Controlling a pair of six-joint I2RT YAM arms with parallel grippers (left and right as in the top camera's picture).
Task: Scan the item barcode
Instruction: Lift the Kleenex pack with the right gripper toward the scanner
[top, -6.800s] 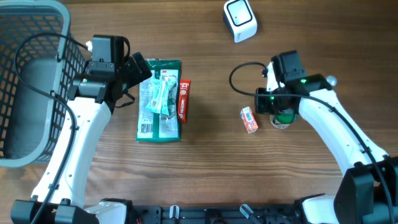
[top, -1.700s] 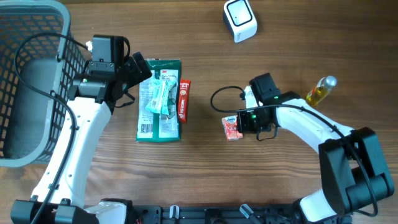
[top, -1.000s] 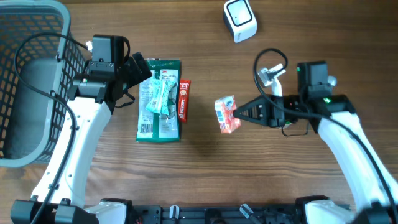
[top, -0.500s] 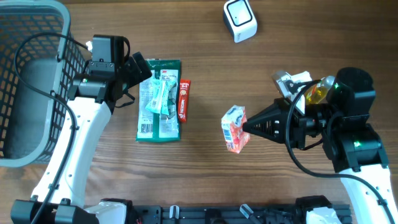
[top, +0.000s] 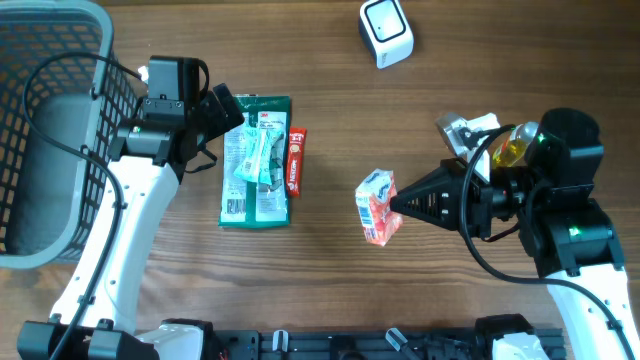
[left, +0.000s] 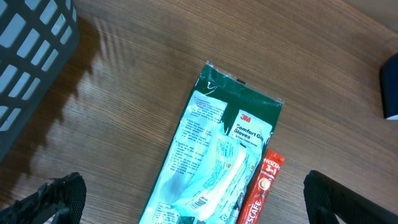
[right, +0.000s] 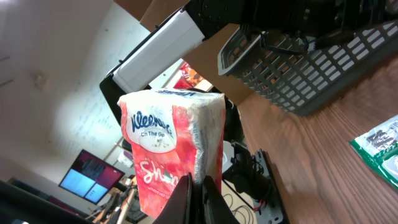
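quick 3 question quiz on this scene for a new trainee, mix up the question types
1. Fill in: the Nescafe stick lies beside the 3M gloves pack, on the side toward the robot's ____ arm.
2. True or false: the left gripper is shut on the 3M gloves pack.
3. What does the right gripper hold? A) the Nescafe stick B) a Kleenex tissue pack C) the 3M gloves pack

Key
1. right
2. false: its jaws stand open over the pack, which lies on the table
3. B
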